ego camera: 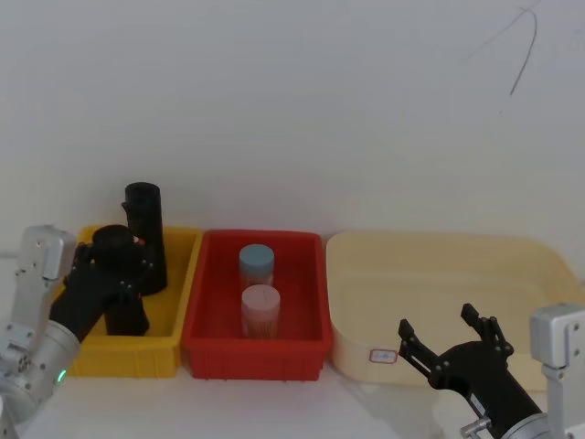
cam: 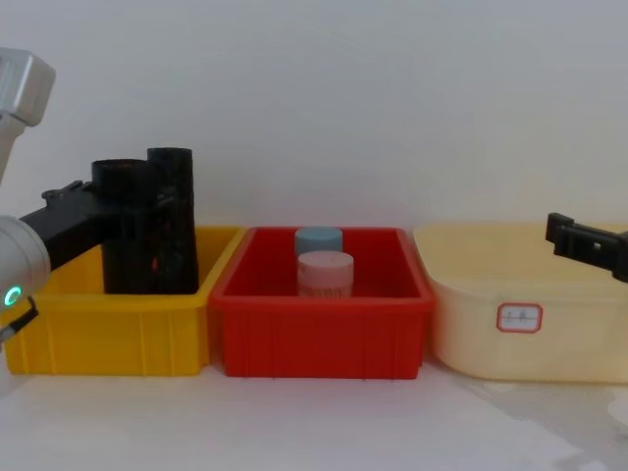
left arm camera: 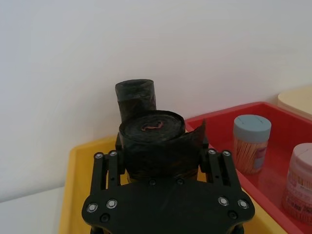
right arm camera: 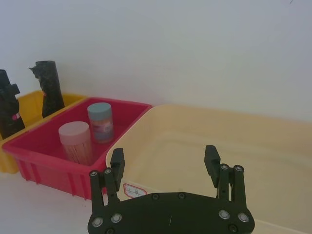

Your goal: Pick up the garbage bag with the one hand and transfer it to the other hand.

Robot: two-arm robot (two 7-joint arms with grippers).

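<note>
Currently the left gripper (ego camera: 114, 265), on the arm with the green ring, is above the yellow bin (ego camera: 128, 358). Its 2 fingers (left arm camera: 105, 168) are closing on either side of an upright garbage bag (left arm camera: 153, 141), near the roll's upper part. Whether the roll's base has left the bin floor I cannot tell.

- A 2nd roll (ego camera: 144, 233) stands just beyond the fingertips, close against the first one; touching or not is unclear.
- The right gripper (ego camera: 439, 325) hangs at the near wall of the cream tub (ego camera: 366, 315), fingers spread apart with nothing between them. It is well apart from the left gripper.
- The red bin (ego camera: 256, 352) lies between the 2 grippers, holding a blue-lidded jar (ego camera: 257, 263) and a pink-lidded jar (ego camera: 260, 309).

Risks, as I judge them:
- The lift could drag or tip the 2nd roll, because it stands so close beyond the fingertips.
- A loose flap of plastic sticks out beside 1 finger at the roll's top; it could catch and start the roll unwinding.
- The smooth film may slide down through the clamp if the grip is light.
- At the handover the right gripper needs bare roll to take. A tilted or slipped roll would leave it little, and a miss would drop the roll among the jars.
</note>
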